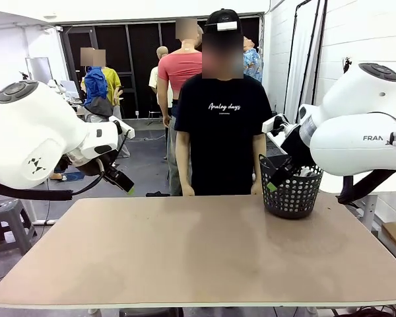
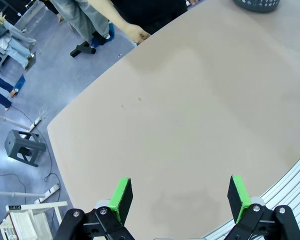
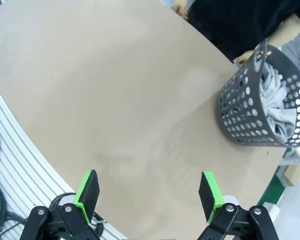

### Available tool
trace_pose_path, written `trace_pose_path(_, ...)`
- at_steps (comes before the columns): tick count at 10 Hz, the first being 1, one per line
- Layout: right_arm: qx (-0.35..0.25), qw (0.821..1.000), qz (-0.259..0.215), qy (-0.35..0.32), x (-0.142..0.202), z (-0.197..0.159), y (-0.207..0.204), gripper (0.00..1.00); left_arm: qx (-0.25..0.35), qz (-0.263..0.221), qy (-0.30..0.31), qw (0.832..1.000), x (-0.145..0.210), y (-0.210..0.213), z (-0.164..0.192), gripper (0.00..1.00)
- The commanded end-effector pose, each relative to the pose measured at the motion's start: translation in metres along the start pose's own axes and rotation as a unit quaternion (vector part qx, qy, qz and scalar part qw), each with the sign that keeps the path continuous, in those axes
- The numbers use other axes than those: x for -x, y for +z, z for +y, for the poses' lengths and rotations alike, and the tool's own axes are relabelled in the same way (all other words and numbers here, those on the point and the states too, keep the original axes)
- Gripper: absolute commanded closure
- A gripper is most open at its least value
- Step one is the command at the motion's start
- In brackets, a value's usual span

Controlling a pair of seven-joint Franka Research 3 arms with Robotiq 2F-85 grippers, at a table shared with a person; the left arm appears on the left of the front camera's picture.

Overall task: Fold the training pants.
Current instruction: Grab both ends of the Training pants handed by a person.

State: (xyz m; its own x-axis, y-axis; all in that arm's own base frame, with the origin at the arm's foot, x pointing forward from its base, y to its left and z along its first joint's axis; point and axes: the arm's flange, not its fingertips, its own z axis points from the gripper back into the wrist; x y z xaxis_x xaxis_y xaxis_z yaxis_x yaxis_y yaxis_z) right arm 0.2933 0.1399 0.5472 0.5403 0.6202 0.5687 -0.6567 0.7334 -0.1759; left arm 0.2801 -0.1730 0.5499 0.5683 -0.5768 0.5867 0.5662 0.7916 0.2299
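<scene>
The black mesh basket stands at about 2 o'clock on the table, near the far edge. The training pants are bunched inside it, light grey folds showing through the holes and the open top (no waistband or drawstring can be made out). The right gripper hangs above the bare tabletop with its 2 green pads spread wide and nothing between them; in its wrist view the basket sits at 2 o'clock. The left gripper is likewise spread wide and holds nothing, above the table's left part. The tabletop is plain tan board. A person in a black T-shirt stands at 12 o'clock with both hands at the far edge, 1 hand just beside the basket. A grey stool stands on the floor at 9 o'clock.
</scene>
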Motion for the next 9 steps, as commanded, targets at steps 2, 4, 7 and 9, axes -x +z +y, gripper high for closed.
trace_pose_path(2, 0.007, 1.0, 0.017, -0.008, -0.001, -0.007, -0.003, 0.0, -0.01, 0.019, 0.014, 1.0, 0.001, 0.002, -0.001, 0.0)
trace_pose_path(4, 0.013, 1.0, 0.023, -0.016, -0.007, -0.015, -0.004, 0.0, -0.014, 0.028, 0.02, 0.999, -0.005, 0.002, 0.006, 0.0)
trace_pose_path(7, 0.005, 0.999, 0.033, -0.021, -0.007, -0.016, -0.006, 0.0, -0.01, 0.036, 0.022, 0.999, -0.008, 0.003, 0.008, 0.0)
trace_pose_path(9, 0.007, 1.0, 0.019, -0.017, -0.003, -0.016, -0.005, 0.0, -0.003, 0.024, 0.01, 1.0, -0.002, 0.002, 0.009, 0.0)
